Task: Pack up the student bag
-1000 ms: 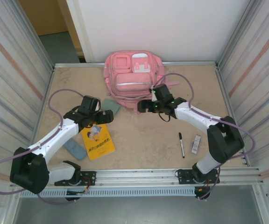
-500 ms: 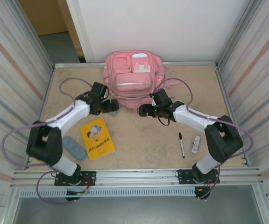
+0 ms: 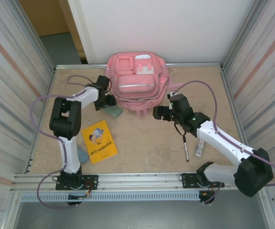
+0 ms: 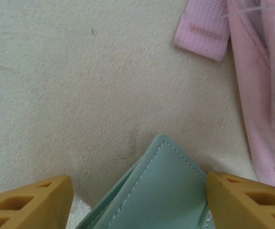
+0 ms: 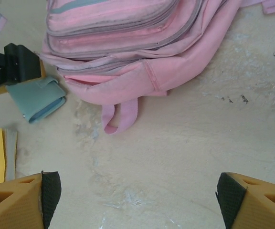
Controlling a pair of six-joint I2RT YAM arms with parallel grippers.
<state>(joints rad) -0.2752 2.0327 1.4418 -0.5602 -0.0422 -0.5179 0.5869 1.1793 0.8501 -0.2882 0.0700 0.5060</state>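
Step in hand looks like the 1st pick: left gripper (image 3: pixel 108 101), jaws wide astride the teal pouch (image 4: pixel 156 191) w/o gripping, sits just left of the student bag (image 3: pixel 136 81) at upper centre, right gripper (image 3: pixel 161 112) wide & empty at its lower right; next needs closing on pouch.

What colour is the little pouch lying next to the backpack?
Pale teal, with matching stitching; the pouch shows best in the left wrist view.

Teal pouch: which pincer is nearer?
Left. The left pincer sits over the teal pouch, fingers either side of its corner; the right pincer hangs over bare table near the student bag's bottom edge.
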